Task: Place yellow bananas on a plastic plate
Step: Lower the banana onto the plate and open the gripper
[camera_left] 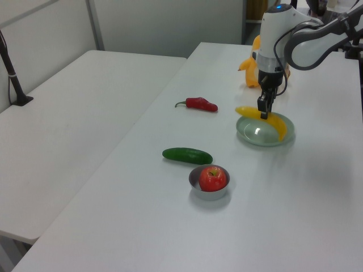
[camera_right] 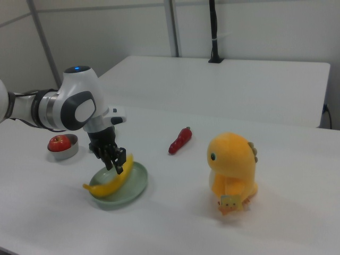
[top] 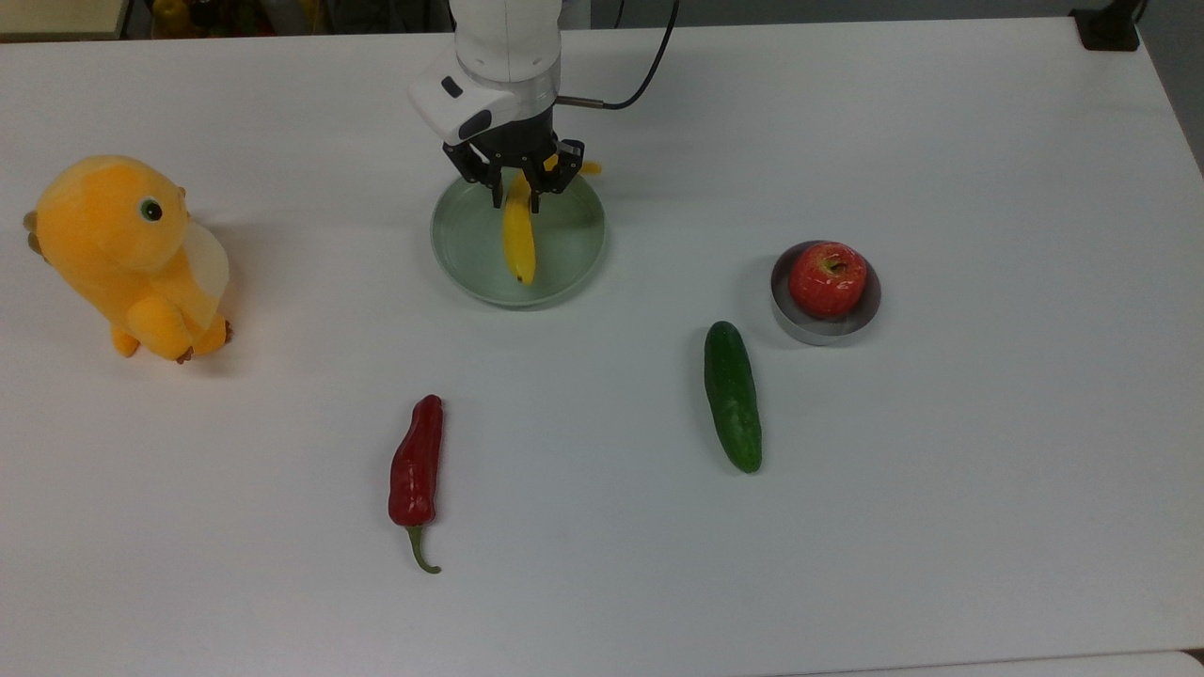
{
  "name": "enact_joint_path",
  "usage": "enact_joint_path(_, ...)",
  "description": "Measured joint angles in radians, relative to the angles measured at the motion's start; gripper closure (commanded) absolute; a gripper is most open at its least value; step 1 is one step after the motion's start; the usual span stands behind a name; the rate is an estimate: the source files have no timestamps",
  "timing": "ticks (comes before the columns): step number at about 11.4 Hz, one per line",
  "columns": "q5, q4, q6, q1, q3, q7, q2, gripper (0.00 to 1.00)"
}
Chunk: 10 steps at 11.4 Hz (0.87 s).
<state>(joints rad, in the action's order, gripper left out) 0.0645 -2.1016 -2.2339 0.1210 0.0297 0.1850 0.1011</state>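
The yellow banana hangs over the pale green plastic plate, held near its middle by my gripper, which is opening. In the left view the banana spans the plate below my gripper. In the right view the banana runs along the plate, its lower end poking past the rim, with my gripper above it. Whether the banana touches the plate I cannot tell.
An orange-yellow plush toy stands at the top view's left. A red chilli and a green cucumber lie nearer the front. A red apple sits in a small grey metal dish at the top view's right.
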Motion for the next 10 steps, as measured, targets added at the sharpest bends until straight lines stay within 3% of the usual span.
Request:
enact_joint_path(7,0.012,0.038,0.000,0.003,0.000,-0.001,0.015,0.00)
enact_joint_path(10,0.011,0.171,0.155,0.003,0.000,0.002,-0.004,0.00)
